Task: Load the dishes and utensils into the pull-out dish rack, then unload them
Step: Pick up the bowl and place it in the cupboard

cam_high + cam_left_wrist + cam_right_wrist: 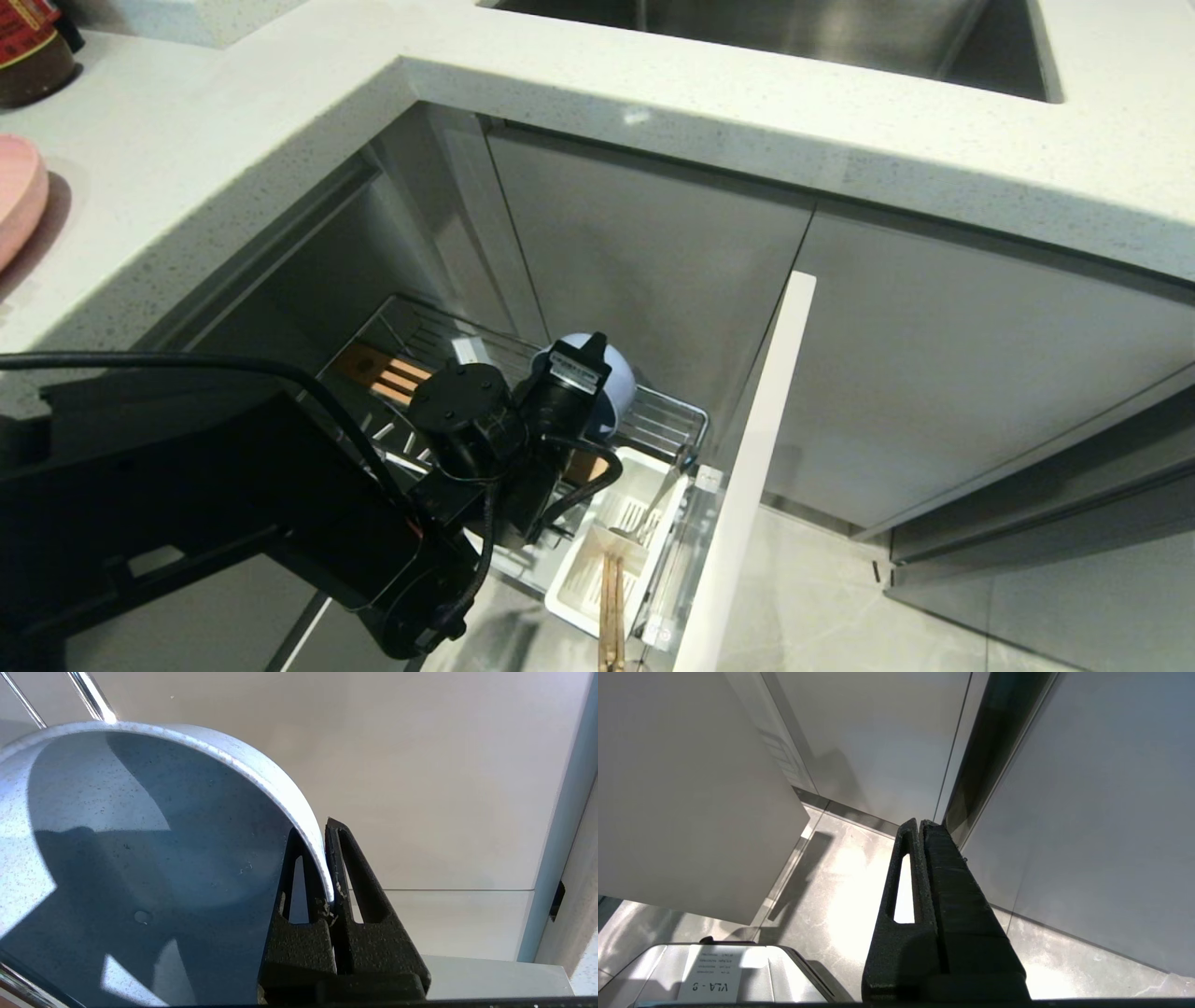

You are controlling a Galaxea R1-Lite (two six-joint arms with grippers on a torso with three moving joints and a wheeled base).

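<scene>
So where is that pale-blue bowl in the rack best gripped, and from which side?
By its thin rim, one finger inside and one outside the wall. The bowl stands on edge in the rack, so the upper rim is the free part; come from above. The left gripper is shut on that rim this way.

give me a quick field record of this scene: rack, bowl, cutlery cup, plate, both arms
rack: pull-out dish rack drawn out of the cabinet under the counter
bowl: pale-blue bowl over the rack, rim pinched by the left gripper
cutlery cup: white cutlery cup at the rack's front holds the chopsticks and the fork
plate: pink plate on the counter, at the head view's left edge
left arm: reaching down into the rack
right arm: right gripper idle above the floor, jaws shut, holding nothing
</scene>
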